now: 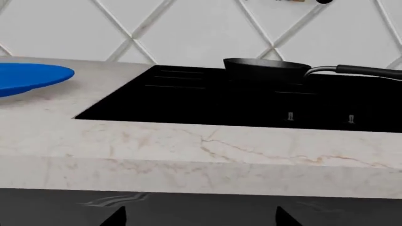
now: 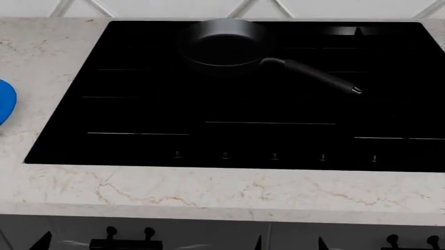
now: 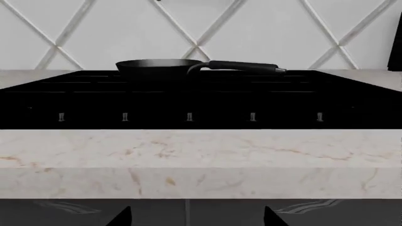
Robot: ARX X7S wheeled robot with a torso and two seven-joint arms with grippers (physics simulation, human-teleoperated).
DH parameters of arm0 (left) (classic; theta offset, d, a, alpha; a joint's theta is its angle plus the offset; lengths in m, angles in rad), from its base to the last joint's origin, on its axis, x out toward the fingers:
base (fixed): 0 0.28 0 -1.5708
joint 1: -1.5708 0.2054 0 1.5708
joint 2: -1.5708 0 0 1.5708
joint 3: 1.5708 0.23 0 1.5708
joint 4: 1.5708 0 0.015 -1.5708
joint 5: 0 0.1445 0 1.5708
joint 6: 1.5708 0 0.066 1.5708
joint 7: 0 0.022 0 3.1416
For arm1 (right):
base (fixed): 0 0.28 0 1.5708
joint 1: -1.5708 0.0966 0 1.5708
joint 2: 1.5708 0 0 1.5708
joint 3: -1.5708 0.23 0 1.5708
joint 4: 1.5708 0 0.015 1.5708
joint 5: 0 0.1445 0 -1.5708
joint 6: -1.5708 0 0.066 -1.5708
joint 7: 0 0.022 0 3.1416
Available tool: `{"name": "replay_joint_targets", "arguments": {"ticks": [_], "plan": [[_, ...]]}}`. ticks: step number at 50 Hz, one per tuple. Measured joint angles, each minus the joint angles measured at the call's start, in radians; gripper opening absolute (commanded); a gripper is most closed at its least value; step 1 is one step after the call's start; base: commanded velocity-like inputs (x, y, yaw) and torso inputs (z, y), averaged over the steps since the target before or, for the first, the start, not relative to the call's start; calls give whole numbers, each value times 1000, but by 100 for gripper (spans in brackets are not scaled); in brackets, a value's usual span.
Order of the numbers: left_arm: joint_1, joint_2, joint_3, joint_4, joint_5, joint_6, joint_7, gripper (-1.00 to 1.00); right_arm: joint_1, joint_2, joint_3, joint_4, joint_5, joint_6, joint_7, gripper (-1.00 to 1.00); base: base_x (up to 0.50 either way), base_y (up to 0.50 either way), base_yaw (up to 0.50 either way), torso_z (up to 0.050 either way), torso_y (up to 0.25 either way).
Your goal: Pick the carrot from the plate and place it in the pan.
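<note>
Well beyond both tools, the pan [image 2: 226, 44] sits empty

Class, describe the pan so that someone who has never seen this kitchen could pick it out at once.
Start at the black cooktop set in the marble counter. The pan sits at its back, near the tiled wall. It is round, dark and low-sided, with a long straight handle; the blue plate lies off the cooktop.

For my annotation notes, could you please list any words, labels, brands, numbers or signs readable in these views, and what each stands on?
No readable text in any view.
Cooktop: small pale marks along its front edge, too small to read as symbols.
Pan: no brand or label visible.
Plate: plain blue, no marking.
Marble counter and tiled wall: no lettering.
</note>
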Motion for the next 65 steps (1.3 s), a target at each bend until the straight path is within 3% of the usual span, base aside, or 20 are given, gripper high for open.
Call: {"name": "replay_joint_targets", "arguments": {"ticks": [17, 33, 41, 48, 65], "plan": [[11, -24, 21, 54, -25, -37, -14, 100, -8, 20, -16, -55, 12, 29, 25, 100, 0, 0, 0, 38, 0], [-53, -140, -39, 463, -154, -472, -77, 100, 53, 102, 63, -501, 78, 452, 94, 100, 0, 0, 0, 0, 0], [-199, -187, -104, 582, -278, -732, -107, 100, 194, 151, 126, -628, 144, 703, 108, 100, 0, 0, 0, 0, 0], [-371, -210, -116, 571, -342, -892, -119, 100, 365, 183, 156, -621, 189, 865, 103, 100, 0, 0, 0, 0, 0], [-752, -206, 17, 243, -300, -963, -80, 100, 756, 227, 101, -303, 199, 983, 46, 100, 0, 0, 0, 0, 0]]}}
